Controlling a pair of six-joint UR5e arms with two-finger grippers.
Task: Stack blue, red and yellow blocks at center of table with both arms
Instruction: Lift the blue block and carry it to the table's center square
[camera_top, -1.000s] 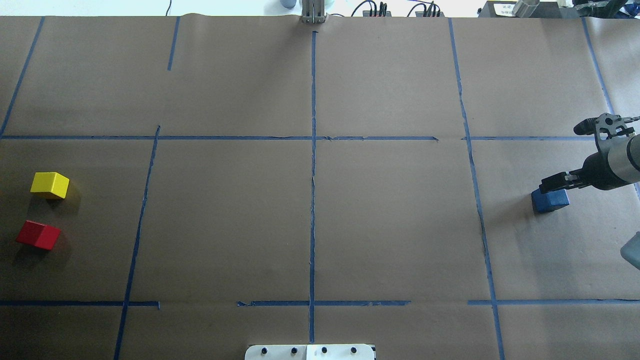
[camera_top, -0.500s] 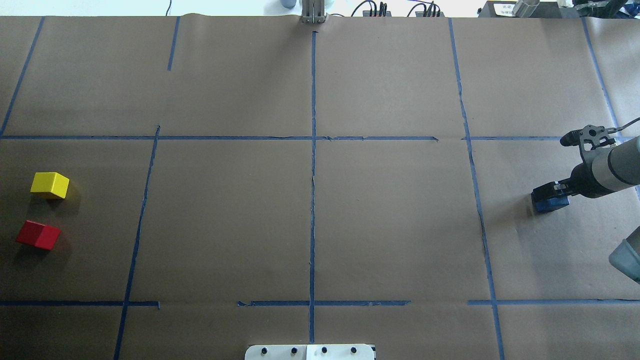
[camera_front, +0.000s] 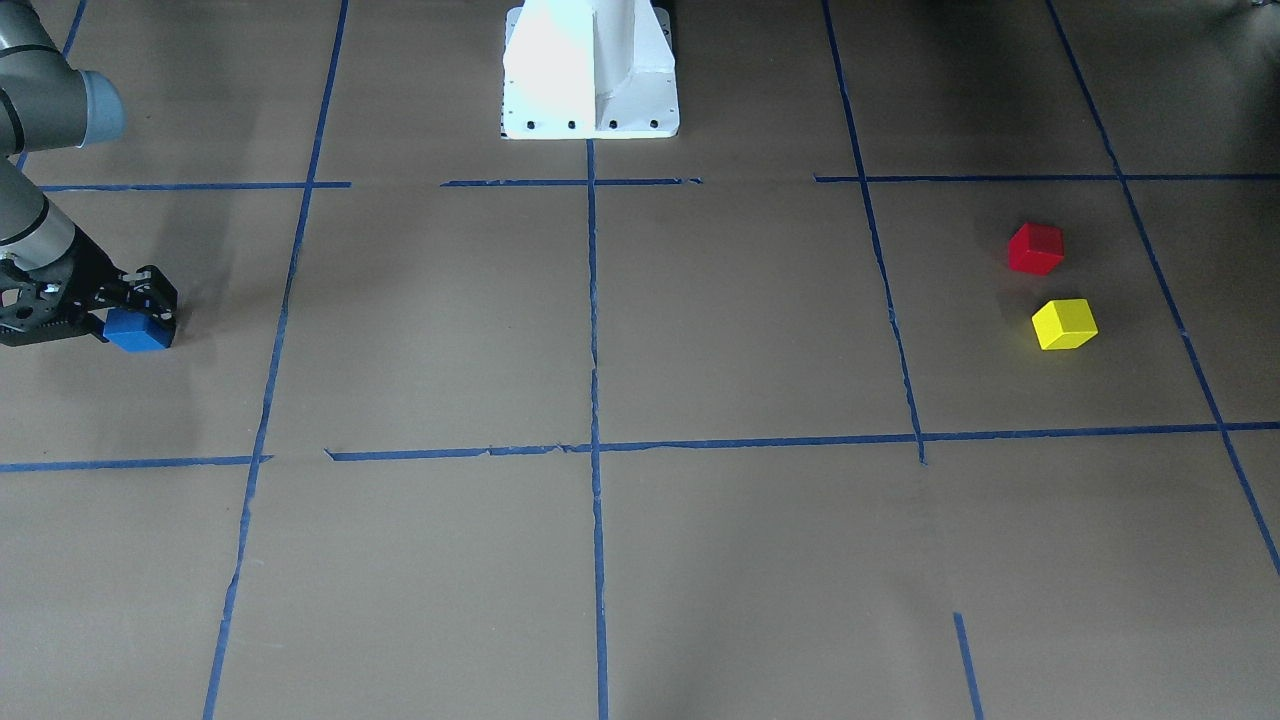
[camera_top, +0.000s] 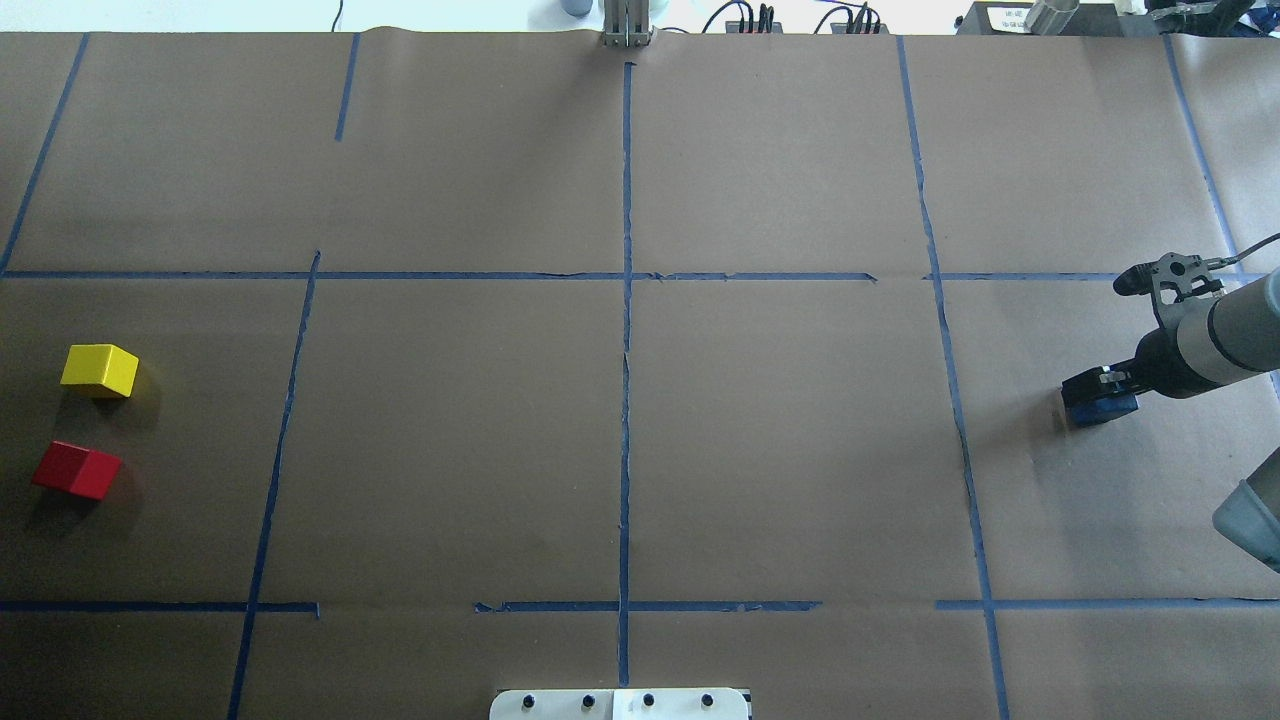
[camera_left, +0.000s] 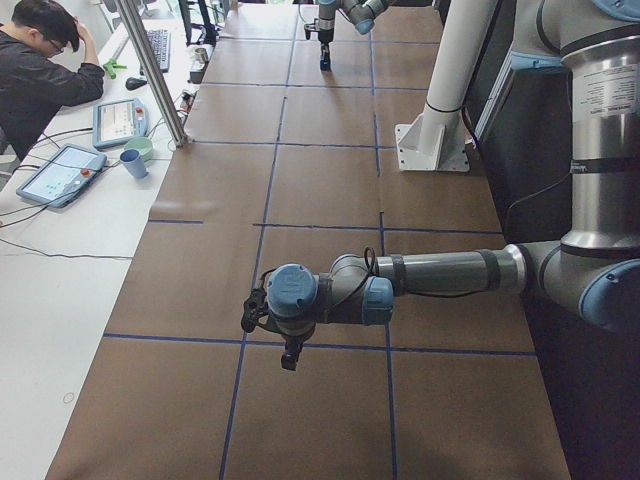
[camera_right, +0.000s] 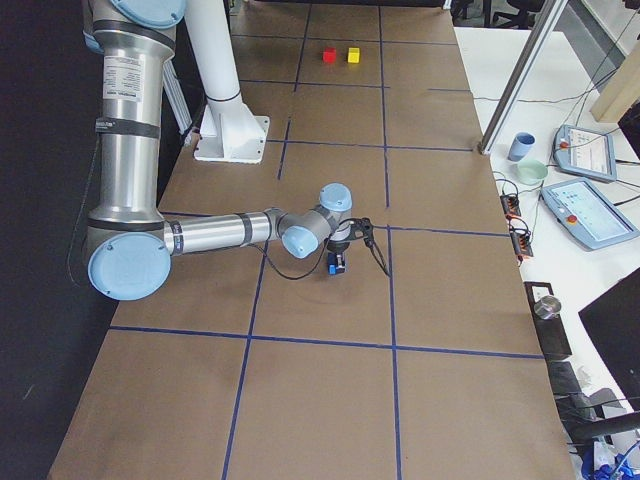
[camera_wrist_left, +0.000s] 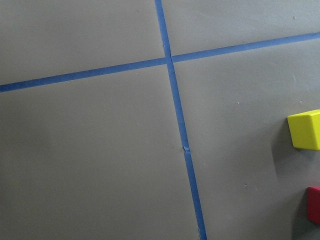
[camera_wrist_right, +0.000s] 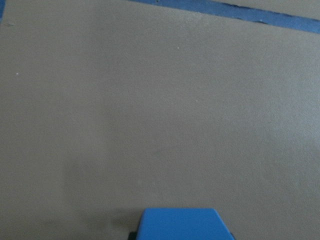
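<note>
The blue block (camera_top: 1100, 411) sits at the table's right side and also shows in the front view (camera_front: 136, 331) and at the bottom edge of the right wrist view (camera_wrist_right: 182, 225). My right gripper (camera_top: 1097, 390) is low over it, jaws on either side of it, seemingly open. The yellow block (camera_top: 100, 370) and the red block (camera_top: 76, 470) lie apart at the far left; both show at the right edge of the left wrist view, yellow (camera_wrist_left: 305, 130) and red (camera_wrist_left: 314, 205). My left gripper (camera_left: 288, 356) shows only in the exterior left view, so I cannot tell whether it is open or closed.
Blue tape lines grid the brown paper, with a centre line (camera_top: 626, 440) down the middle. The white robot base (camera_front: 590, 70) stands at the near edge. An operator (camera_left: 40, 70) sits at a side desk with tablets and cups, off the table.
My right gripper has come down from just above the blue block to around it, shifting slightly left. The blocks have not moved.
</note>
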